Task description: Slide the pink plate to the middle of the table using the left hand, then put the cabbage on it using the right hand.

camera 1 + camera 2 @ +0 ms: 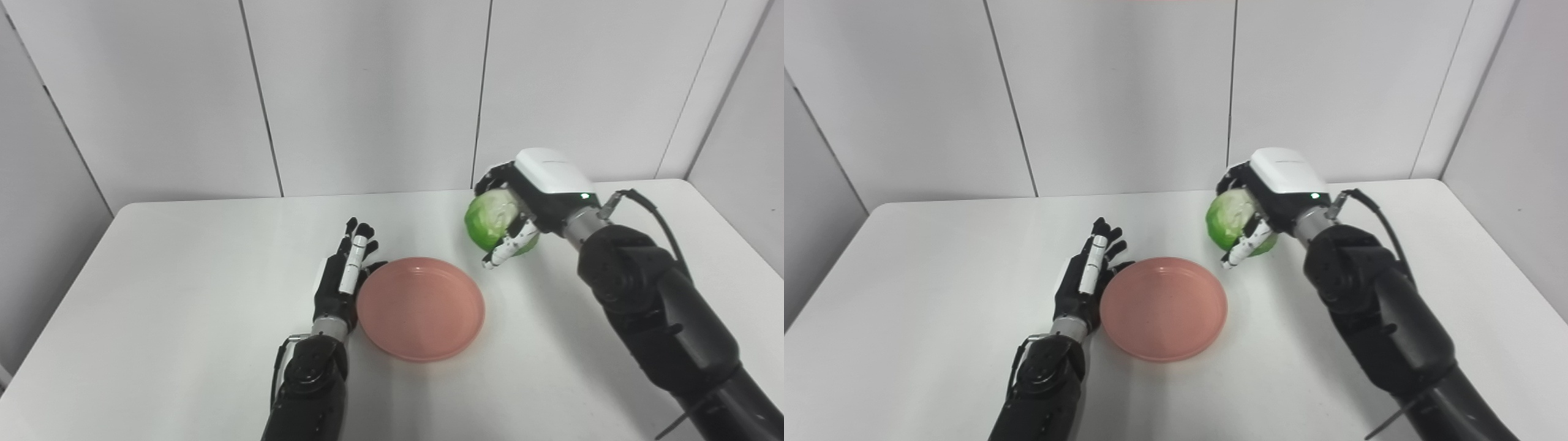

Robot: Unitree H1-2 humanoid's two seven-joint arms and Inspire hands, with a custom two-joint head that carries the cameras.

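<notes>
A white tabletop (184,294) fills the scene in front of pale wall panels (367,92), its rounded far corners visible on both sides. Two black robot arms reach in from the near edge. The right arm (649,306), the bulkier of the two in view, angles up and inward across the right half of the tabletop, a thin black cable looping beside its wrist. The left arm (309,386) enters lower down, near the centre, and points away from the camera.

A pink plate (421,308) sits flat near the middle of the tabletop, shallow and round, with nothing on it. The right robot hand (527,202), capped by a white shell with a small green light, is wrapped around a green cabbage (490,219), fingers curled over its top and far side and a white thumb pressed along its near side. The cabbage is held just beyond the plate's far right rim, not over it; whether it touches the tabletop cannot be told from either view.

The left robot hand (343,278) holds nothing. It stands on edge with fingers stretched out and slightly apart, its palm side just beside the plate's left rim, touching or nearly so.
</notes>
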